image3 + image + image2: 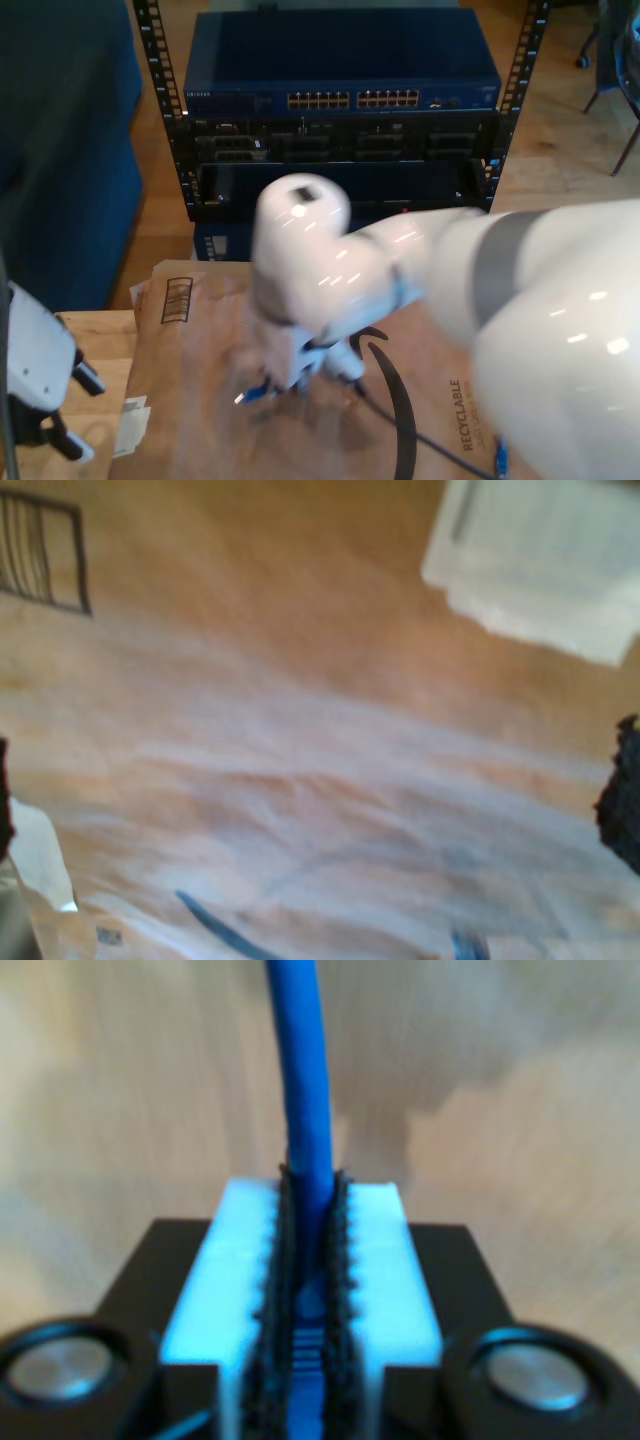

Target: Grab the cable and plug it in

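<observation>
The cable is pinched between the ribbed pads of my second gripper, running straight out ahead of the jaws. My first gripper is open. For a clean insertion, the grip is best kept firm while the plug is squared to a port on the switch.

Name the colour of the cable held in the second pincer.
Bright blue cable, clearest in the second wrist view.

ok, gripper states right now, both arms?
My first gripper: open, holding nothing.
My second gripper: closed on the thin bright-blue cable, clamped between its white pads.
</observation>
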Available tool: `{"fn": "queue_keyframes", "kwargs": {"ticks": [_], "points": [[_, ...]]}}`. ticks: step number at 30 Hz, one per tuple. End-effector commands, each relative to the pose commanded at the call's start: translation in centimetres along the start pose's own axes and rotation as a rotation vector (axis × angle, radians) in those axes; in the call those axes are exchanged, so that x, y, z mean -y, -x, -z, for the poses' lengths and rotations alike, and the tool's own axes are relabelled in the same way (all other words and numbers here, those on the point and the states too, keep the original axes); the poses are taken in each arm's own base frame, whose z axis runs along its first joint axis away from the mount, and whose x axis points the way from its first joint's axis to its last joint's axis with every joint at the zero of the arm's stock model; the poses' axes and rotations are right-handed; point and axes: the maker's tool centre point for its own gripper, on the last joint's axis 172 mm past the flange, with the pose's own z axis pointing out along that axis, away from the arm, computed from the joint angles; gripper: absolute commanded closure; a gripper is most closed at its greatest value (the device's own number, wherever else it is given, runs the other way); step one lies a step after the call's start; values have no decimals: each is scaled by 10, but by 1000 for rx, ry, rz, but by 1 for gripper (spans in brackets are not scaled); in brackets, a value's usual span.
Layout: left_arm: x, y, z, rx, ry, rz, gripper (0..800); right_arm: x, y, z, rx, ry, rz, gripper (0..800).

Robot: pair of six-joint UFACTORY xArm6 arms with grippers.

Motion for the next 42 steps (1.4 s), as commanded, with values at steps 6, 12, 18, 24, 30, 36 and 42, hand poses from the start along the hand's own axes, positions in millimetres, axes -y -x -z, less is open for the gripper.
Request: {"fn": "queue_keyframes", "kwargs": {"ticks": [6,12,18,24,30,36,42], "points": [[-5,58,-4,-45,3,-51,0,-30,-50,67,129,16,-231,798],[-14,131,5,117,33,-105,0,-60,-58,112,233,-5,-331,798],[-26,183,44,192,88,-175,0,-68,-76,180,344,-71,-485,798],[-20,220,28,211,32,-236,1,-41,-78,260,347,-197,-485,798],[-14,230,18,211,2,-274,1,-30,-72,274,366,-162,-520,798],[-14,263,45,308,40,-322,1,-27,-54,277,427,-157,-514,798],[2,282,61,376,8,-347,1,-38,-25,250,427,-87,-462,798]]}}
